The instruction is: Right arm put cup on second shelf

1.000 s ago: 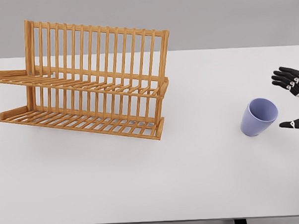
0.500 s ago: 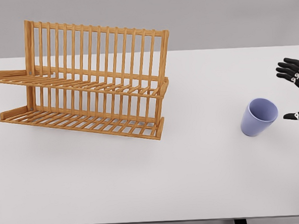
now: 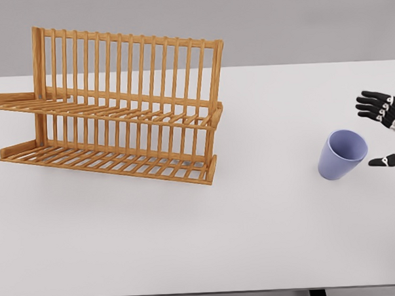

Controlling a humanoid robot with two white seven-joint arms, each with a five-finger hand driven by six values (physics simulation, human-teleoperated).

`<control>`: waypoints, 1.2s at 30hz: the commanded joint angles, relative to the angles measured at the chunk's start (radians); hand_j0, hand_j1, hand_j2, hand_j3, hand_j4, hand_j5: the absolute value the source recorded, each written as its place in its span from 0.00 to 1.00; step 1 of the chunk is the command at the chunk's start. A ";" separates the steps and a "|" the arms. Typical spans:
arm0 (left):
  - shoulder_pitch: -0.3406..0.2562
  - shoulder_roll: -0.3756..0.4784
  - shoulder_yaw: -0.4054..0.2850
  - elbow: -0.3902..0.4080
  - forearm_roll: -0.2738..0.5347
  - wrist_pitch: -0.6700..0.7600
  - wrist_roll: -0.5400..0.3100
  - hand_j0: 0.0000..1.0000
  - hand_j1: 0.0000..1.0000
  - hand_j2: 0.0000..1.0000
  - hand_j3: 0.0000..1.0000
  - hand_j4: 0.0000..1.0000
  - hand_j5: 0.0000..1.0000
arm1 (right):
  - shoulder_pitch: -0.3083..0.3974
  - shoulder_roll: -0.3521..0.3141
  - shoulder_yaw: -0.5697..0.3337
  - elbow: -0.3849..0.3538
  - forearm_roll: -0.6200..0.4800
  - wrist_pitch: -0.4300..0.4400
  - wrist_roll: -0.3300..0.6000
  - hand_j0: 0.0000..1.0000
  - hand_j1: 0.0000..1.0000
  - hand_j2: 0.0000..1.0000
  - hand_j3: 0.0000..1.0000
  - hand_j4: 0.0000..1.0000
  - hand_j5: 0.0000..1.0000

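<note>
A pale blue cup (image 3: 342, 154) stands on the white table (image 3: 254, 237) at the right, its mouth tilted toward me. My right hand (image 3: 380, 133) comes in from the right edge, just right of the cup and apart from it. Its black fingers (image 3: 372, 105) are spread above and its thumb (image 3: 387, 160) below, holding nothing. A two-tier wooden dish rack (image 3: 117, 112) stands at the left; both its upper shelf (image 3: 110, 111) and lower shelf (image 3: 106, 162) are bare. The left arm does not show.
Bare table surface lies between the rack and the cup. The table's front edge runs along the bottom of the picture, with a grey wall behind the rack.
The right hand drew back toward the right edge half a second ago and has now come back left toward the cup. The cup and rack have not moved.
</note>
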 commanded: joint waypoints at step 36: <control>0.000 0.000 0.000 0.000 0.000 0.000 0.000 1.00 1.00 1.00 1.00 1.00 1.00 | -0.006 0.165 -0.004 0.138 0.093 0.003 0.000 1.00 1.00 1.00 1.00 1.00 1.00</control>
